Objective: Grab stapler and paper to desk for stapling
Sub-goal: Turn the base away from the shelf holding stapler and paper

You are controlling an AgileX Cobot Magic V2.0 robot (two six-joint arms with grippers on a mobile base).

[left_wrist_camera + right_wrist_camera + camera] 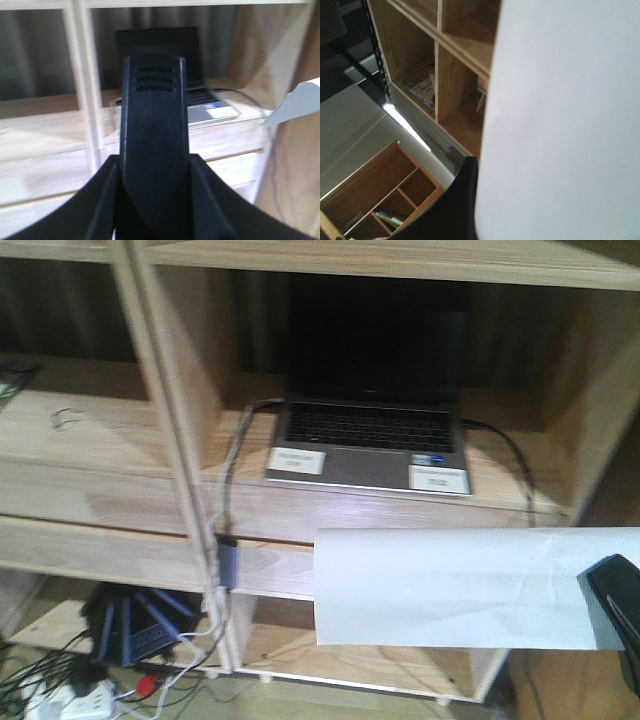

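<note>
The right gripper [612,592] is pinched tight on the right end of the white paper [450,585], holding it up in the air in front of the wooden shelf [180,440], just below the laptop [370,430], and the left gripper [155,167] is squeezed around the black stapler [154,110].

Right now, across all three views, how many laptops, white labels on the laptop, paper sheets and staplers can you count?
laptop: 1
white labels on the laptop: 2
paper sheet: 1
stapler: 1
Total: 5
</note>
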